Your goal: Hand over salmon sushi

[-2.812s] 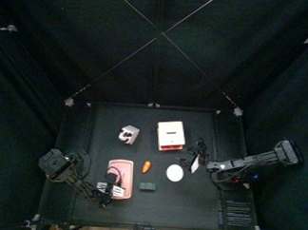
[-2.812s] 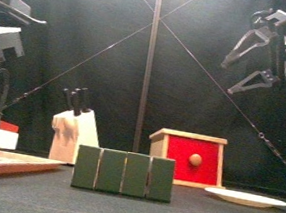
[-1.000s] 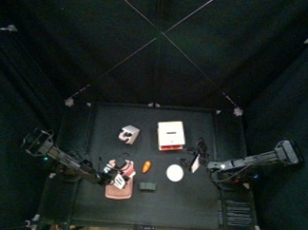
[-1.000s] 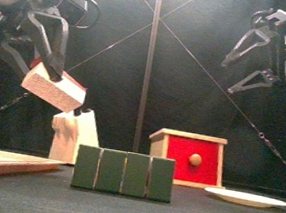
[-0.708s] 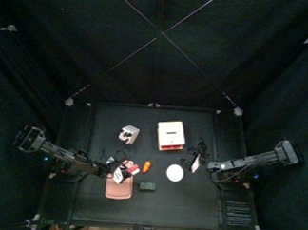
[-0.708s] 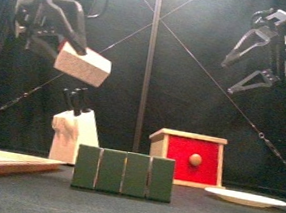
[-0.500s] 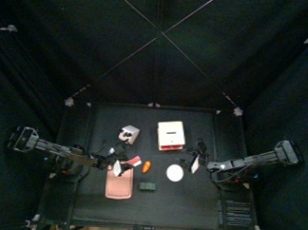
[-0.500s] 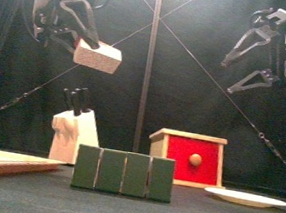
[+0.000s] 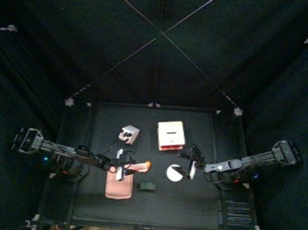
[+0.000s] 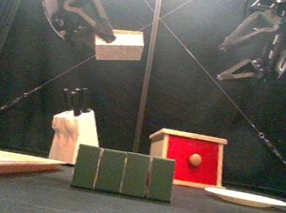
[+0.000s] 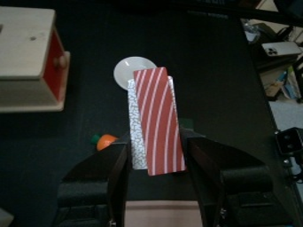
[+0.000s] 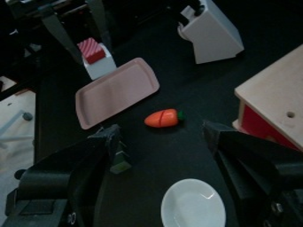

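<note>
The salmon sushi (image 11: 154, 115), a white block topped with a red-and-white striped slice, hangs high above the table with my left gripper (image 11: 158, 152) shut on its sides. The front view shows the sushi (image 10: 119, 45) tilted in the left gripper (image 10: 102, 34), left of the middle. From above, the sushi (image 9: 126, 166) is over the table's front left part. My right gripper (image 10: 224, 62) hangs open and empty at about the same height on the right, some way from the sushi. In its wrist view the right gripper (image 12: 166, 144) looks across at the sushi (image 12: 91, 50).
A small orange-red oblong piece (image 12: 162, 117) lies on the table beside the pink tray (image 12: 116, 89). A white plate (image 10: 245, 198) sits front right, a red box (image 10: 188, 158) behind it, a knife block (image 10: 74, 134) back left, a green block (image 10: 124, 172) in front.
The left arm has lifted the sushi higher and carried it toward the middle. The right gripper has risen slightly and shifted toward the middle, still open.
</note>
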`<state>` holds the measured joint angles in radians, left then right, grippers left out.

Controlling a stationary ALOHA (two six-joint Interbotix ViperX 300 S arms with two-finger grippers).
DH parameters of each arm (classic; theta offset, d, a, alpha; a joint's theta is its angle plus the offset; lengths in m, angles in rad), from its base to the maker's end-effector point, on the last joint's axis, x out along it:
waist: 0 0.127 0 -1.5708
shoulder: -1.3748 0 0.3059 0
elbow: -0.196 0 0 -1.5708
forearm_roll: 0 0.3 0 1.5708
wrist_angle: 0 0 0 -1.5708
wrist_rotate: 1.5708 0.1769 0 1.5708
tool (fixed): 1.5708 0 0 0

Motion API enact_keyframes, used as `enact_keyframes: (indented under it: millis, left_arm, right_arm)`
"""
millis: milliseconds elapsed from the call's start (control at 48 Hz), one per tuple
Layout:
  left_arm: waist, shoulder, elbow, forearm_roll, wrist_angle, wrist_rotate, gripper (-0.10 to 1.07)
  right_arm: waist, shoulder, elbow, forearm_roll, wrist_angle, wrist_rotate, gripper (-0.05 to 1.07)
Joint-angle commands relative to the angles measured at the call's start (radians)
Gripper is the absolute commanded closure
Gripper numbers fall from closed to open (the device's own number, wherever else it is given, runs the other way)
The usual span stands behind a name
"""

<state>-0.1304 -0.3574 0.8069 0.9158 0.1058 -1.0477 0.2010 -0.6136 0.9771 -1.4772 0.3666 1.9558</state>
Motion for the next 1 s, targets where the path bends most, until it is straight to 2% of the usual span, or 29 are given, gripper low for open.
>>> enact_keyframes:
  millis: [0, 167, 417, 562, 750, 979]
  left_arm:
    - [0.005, 0.028, -0.044, 0.054, -0.037, 0.0, 0.29]
    - [0.005, 0.071, -0.067, 0.087, -0.067, -0.006, 0.29]
    - [0.006, 0.124, -0.091, 0.04, -0.133, -0.006, 0.29]
    - [0.006, 0.152, -0.103, 0.011, -0.184, -0.005, 0.29]
    - [0.008, 0.164, -0.106, 0.006, -0.249, -0.003, 0.29]
    - [0.009, 0.181, -0.109, 0.009, -0.259, -0.002, 0.29]
  right_arm:
    - [-0.005, 0.015, -0.041, -0.023, -0.02, 0.0, -0.02]
    - [0.005, 0.055, -0.067, -0.031, -0.055, 0.0, -0.02]
    - [0.018, 0.081, -0.087, -0.041, -0.064, 0.0, -0.02]
    - [0.029, 0.094, -0.095, -0.092, -0.072, -0.002, -0.02]
    - [0.044, 0.115, -0.109, -0.152, -0.098, 0.0, -0.02]
    - [0.051, 0.166, -0.149, -0.176, -0.152, -0.002, -0.02]
